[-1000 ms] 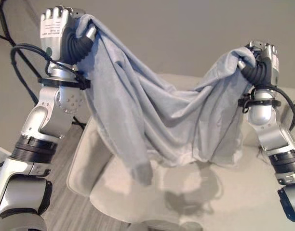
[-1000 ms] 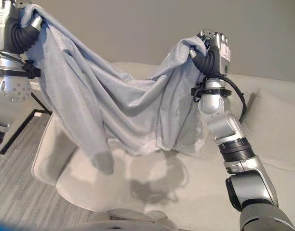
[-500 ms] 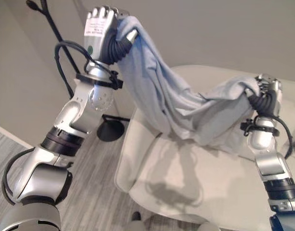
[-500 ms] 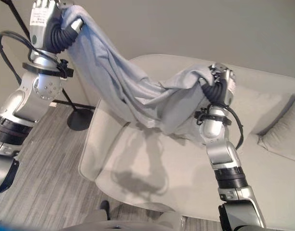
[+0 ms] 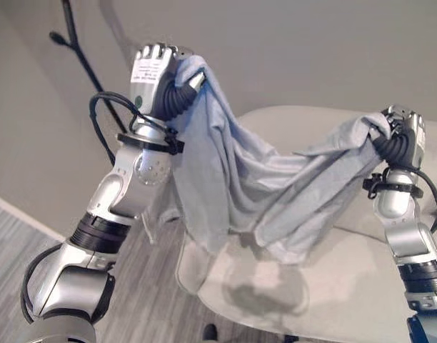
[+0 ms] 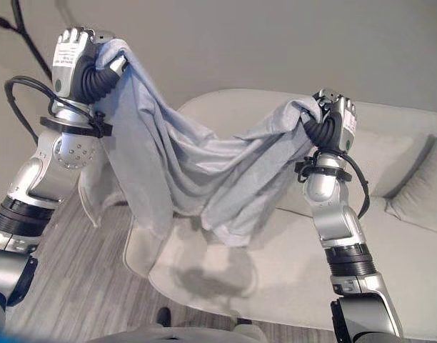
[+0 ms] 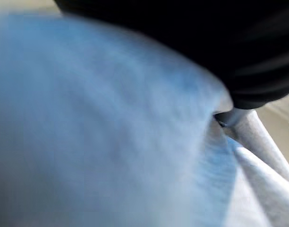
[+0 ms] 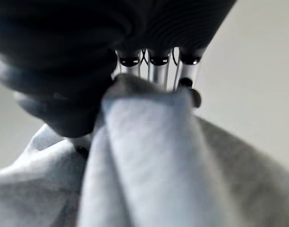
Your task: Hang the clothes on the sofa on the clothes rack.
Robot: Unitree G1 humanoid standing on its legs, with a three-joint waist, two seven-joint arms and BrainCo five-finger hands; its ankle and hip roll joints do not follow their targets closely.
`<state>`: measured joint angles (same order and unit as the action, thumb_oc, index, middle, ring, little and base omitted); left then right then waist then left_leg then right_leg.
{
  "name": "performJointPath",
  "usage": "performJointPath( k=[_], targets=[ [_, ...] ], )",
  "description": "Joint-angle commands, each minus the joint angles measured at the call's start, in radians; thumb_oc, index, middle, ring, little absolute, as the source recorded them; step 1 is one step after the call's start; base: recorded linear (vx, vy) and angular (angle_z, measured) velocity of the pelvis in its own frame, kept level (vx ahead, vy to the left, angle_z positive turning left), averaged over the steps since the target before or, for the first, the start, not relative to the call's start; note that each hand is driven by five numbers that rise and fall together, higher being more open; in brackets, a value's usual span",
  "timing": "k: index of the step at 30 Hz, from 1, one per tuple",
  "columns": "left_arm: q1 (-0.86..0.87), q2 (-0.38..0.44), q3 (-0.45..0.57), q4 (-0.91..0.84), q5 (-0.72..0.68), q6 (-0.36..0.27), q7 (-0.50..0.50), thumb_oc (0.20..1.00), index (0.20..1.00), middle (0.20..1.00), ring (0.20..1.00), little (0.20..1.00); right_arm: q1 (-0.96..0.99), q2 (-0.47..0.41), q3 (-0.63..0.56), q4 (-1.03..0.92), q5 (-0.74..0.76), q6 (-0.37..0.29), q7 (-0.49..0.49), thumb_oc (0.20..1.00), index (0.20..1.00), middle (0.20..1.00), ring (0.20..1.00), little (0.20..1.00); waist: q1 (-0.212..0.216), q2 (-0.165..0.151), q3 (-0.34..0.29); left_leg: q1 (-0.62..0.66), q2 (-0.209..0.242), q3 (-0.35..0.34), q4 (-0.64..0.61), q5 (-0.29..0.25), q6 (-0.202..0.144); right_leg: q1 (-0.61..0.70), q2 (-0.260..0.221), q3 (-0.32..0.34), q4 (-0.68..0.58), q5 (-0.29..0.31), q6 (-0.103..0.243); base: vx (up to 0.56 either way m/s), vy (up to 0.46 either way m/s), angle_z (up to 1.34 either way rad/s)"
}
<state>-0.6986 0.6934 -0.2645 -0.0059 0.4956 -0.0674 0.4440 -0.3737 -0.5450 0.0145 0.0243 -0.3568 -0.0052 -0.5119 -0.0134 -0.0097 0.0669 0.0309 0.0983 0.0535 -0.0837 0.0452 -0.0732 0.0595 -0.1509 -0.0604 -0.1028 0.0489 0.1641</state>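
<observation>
Left hand (image 5: 156,71) and right hand (image 5: 404,132) clutch the grey garment (image 5: 254,186) above the sofa (image 5: 361,286).

We record a plain, pale grey-beige wall (image 6: 225,36) across the background, unmarked. At its foot we note a light skirting band (image 5: 29,220) along the edge of the floor. The floor (image 6: 90,286) is grey plank with lengthwise grain. One pale cushion (image 6: 418,193) lies at the right end of the sofa (image 6: 390,271), leaning against the backrest.
</observation>
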Motion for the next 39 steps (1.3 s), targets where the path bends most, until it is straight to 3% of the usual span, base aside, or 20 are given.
performJointPath(
  k=[1,3,7,10,12,17,18,19,20,21,22,23,24,25,27,28,29,30,35,39],
  targets=[
    [-0.067,0.006,0.068,0.015,0.02,-0.017,0.013,0.2,0.2,0.2,0.2,0.2,-0.031,-0.055,-0.022,-0.044,-0.028,-0.04,0.001,0.2,0.2,0.2,0.2,0.2,0.015,-0.037,-0.036,-0.014,-0.101,-0.058,0.058,-0.077,0.044,-0.036,0.102,0.021,0.024,-0.011,-0.036,-0.01,-0.063,-0.01],
    [-0.067,-0.006,0.073,0.019,0.012,-0.02,0.018,0.2,0.2,0.2,0.2,0.2,-0.036,-0.064,-0.018,-0.042,-0.021,-0.046,-0.003,0.2,0.2,0.2,0.2,0.2,0.013,-0.043,-0.023,-0.048,-0.097,-0.061,0.136,-0.112,0.032,-0.023,0.096,0.013,0.019,-0.023,-0.038,0.03,-0.027,0.02],
    [-0.075,-0.013,0.073,0.027,-0.002,-0.025,0.027,0.2,0.2,0.2,0.2,0.2,-0.05,-0.083,-0.013,-0.038,-0.011,-0.051,-0.005,0.2,0.2,0.2,0.2,0.2,0.009,-0.04,-0.021,-0.094,-0.057,-0.083,0.165,-0.1,0.013,-0.013,0.077,-0.001,0.017,-0.033,-0.035,0.05,0.067,0.14],
    [-0.1,0.002,0.057,0.035,-0.02,-0.027,0.034,0.2,0.2,0.2,0.2,0.2,-0.073,-0.097,-0.002,-0.035,0.003,-0.058,-0.012,0.2,0.2,0.2,0.2,0.2,0.005,-0.045,-0.025,-0.117,0.028,-0.123,0.115,-0.022,-0.013,-0.031,0.049,0.009,0.023,-0.037,-0.027,0.02,0.178,0.13],
    [-0.129,0.011,0.035,0.05,-0.039,-0.026,0.048,0.2,0.2,0.2,0.2,0.2,-0.084,-0.129,-0.003,-0.038,0.017,-0.055,-0.025,0.2,0.2,0.2,0.2,0.2,-0.008,-0.033,-0.032,-0.114,0.156,-0.129,0.037,0.069,-0.049,-0.037,0.011,0.02,0.036,-0.065,-0.005,0.13,0.37,0.1],
    [-0.159,0.014,0.01,0.064,-0.056,-0.032,0.069,0.2,0.2,0.2,0.2,0.2,-0.069,-0.156,-0.022,-0.041,0.018,-0.056,-0.044,0.2,0.2,0.2,0.2,0.2,-0.012,-0.001,-0.037,-0.121,0.241,-0.167,0.004,0.138,-0.1,-0.018,-0.041,0.038,0.035,-0.077,0.034,0.13,0.36,-0.07],
    [-0.162,0.013,0.007,0.066,-0.056,-0.032,0.07,0.2,0.2,0.2,0.2,0.2,-0.067,-0.156,-0.024,-0.041,0.018,-0.057,-0.044,0.2,0.2,0.2,0.2,0.2,-0.014,-0.001,-0.037,-0.123,0.241,-0.172,0.004,0.139,-0.101,-0.015,-0.04,0.034,0.033,-0.076,0.034,0.17,0.497,-0.16],
    [-0.167,0.021,0.006,0.071,-0.061,-0.036,0.075,0.2,0.2,0.2,0.2,0.2,-0.062,-0.153,-0.024,-0.037,0.016,-0.058,-0.044,0.2,0.2,0.2,0.2,0.2,-0.013,0.016,-0.046,-0.109,0.234,-0.218,0.004,0.107,-0.126,-0.009,-0.069,0.054,0.025,-0.066,0.053,0.17,0.661,0.0],
    [-0.156,0.021,0.015,0.071,-0.059,-0.038,0.073,0.2,0.2,0.2,0.2,0.2,-0.052,-0.147,-0.025,-0.03,0.004,-0.052,-0.026,0.2,0.2,0.2,0.2,0.2,-0.01,0.027,-0.056,-0.09,0.212,-0.228,0.025,0.038,-0.14,-0.006,-0.122,0.056,0.017,-0.038,0.083,0.19,1.166,0.07],
    [-0.135,0.028,0.017,0.073,-0.059,-0.039,0.06,0.2,0.2,0.2,0.2,0.2,-0.017,-0.104,-0.047,-0.032,-0.023,-0.032,-0.003,0.2,0.2,0.2,0.2,0.2,-0.013,0.01,-0.058,-0.08,0.149,-0.197,0.071,-0.056,-0.109,-0.051,-0.207,0.055,0.038,0.088,0.098,0.07,1.12,-0.12],
    [-0.117,0.043,0.024,0.058,-0.045,-0.037,0.054,0.2,0.2,0.2,0.2,0.2,-0.003,-0.075,-0.057,-0.041,-0.04,-0.022,0.002,0.2,0.2,0.2,0.2,0.2,-0.012,-0.005,-0.053,-0.054,0.101,-0.156,0.056,-0.078,-0.078,-0.09,-0.248,0.063,0.054,0.182,0.098,-0.08,1.225,-0.71],
    [-0.103,0.046,0.021,0.044,-0.016,-0.035,0.048,0.2,0.2,0.2,0.2,0.2,0.015,-0.043,-0.065,-0.039,-0.05,-0.015,-0.009,0.2,0.2,0.2,0.2,0.2,-0.005,-0.005,-0.034,-0.034,0.05,-0.114,0.025,-0.079,-0.042,-0.137,-0.288,0.028,0.083,0.29,0.098,-0.1,0.725,-0.6],
    [-0.102,0.046,0.021,0.042,-0.016,-0.034,0.047,0.2,0.2,0.2,0.2,0.2,0.016,-0.043,-0.065,-0.04,-0.051,-0.015,-0.009,0.2,0.2,0.2,0.2,0.2,-0.005,-0.008,-0.034,-0.033,0.046,-0.114,0.023,-0.078,-0.041,-0.137,-0.292,0.028,0.083,0.29,0.098,-0.1,0.608,-0.61],
    [-0.104,0.043,0.017,0.041,-0.008,-0.035,0.043,0.2,0.2,0.2,0.2,0.2,0.025,-0.037,-0.067,-0.038,-0.051,-0.015,-0.01,0.2,0.2,0.2,0.2,0.2,-0.011,-0.007,-0.029,-0.036,0.028,-0.114,0.018,-0.077,-0.027,-0.135,-0.281,0.04,0.098,0.265,0.088,0.0,0.329,-0.38],
    [-0.091,0.022,0.015,0.029,0.002,-0.039,0.027,0.2,0.2,0.2,0.2,0.2,0.053,-0.037,-0.084,-0.043,-0.049,-0.018,-0.005,0.2,0.2,0.2,0.2,0.2,-0.021,-0.003,-0.019,-0.04,-0.015,-0.124,0.019,-0.077,-0.001,-0.133,-0.205,0.091,0.15,0.163,0.054,0.01,0.415,-0.22],
    [-0.08,0.014,0.02,0.022,0.008,-0.041,0.013,0.2,0.2,0.2,0.2,0.2,0.057,-0.04,-0.093,-0.04,-0.047,-0.02,-0.01,0.2,0.2,0.2,0.2,0.2,-0.016,-0.001,-0.019,-0.041,-0.029,-0.122,0.02,-0.072,0.006,-0.125,-0.17,0.084,0.16,0.106,0.043,0.06,0.418,0.33],
    [-0.069,0.003,0.026,0.014,0.01,-0.039,-0.001,0.2,0.2,0.2,0.2,0.2,0.062,-0.039,-0.096,-0.046,-0.052,-0.026,-0.003,0.2,0.2,0.2,0.2,0.2,-0.01,0.002,-0.023,-0.029,-0.05,-0.113,0.009,-0.071,0.019,-0.117,-0.093,0.041,0.173,0.015,0.02,0.04,0.3,0.29],
    [-0.067,0.002,0.027,0.011,0.011,-0.038,-0.002,0.2,0.2,0.2,0.2,0.2,0.064,-0.04,-0.097,-0.047,-0.052,-0.026,-0.003,0.2,0.2,0.2,0.2,0.2,-0.012,0.003,-0.02,-0.029,-0.048,-0.116,0.009,-0.063,0.018,-0.119,-0.091,0.038,0.178,0.017,0.016,0.05,0.23,0.16],
    [-0.032,-0.026,0.052,-0.005,0.013,-0.036,-0.019,0.2,0.2,0.2,0.2,0.2,0.069,-0.044,-0.087,-0.041,-0.057,-0.038,0.002,0.2,0.2,0.2,0.2,0.2,-0.008,-0.017,-0.018,-0.007,-0.108,-0.112,0.002,-0.051,0.036,-0.11,0.087,0.026,0.163,-0.047,-0.03,0.03,0.12,0.16],
    [-0.025,-0.044,0.061,-0.008,0.014,-0.039,-0.023,0.2,0.2,0.2,0.2,0.2,0.083,-0.047,-0.081,-0.038,-0.061,-0.041,0.0,0.2,0.2,0.2,0.2,0.2,-0.01,-0.031,-0.021,0.012,-0.137,-0.118,0.0,-0.052,0.041,-0.076,0.128,0.037,0.119,-0.046,-0.056,0.05,0.026,0.08]
  ],
)
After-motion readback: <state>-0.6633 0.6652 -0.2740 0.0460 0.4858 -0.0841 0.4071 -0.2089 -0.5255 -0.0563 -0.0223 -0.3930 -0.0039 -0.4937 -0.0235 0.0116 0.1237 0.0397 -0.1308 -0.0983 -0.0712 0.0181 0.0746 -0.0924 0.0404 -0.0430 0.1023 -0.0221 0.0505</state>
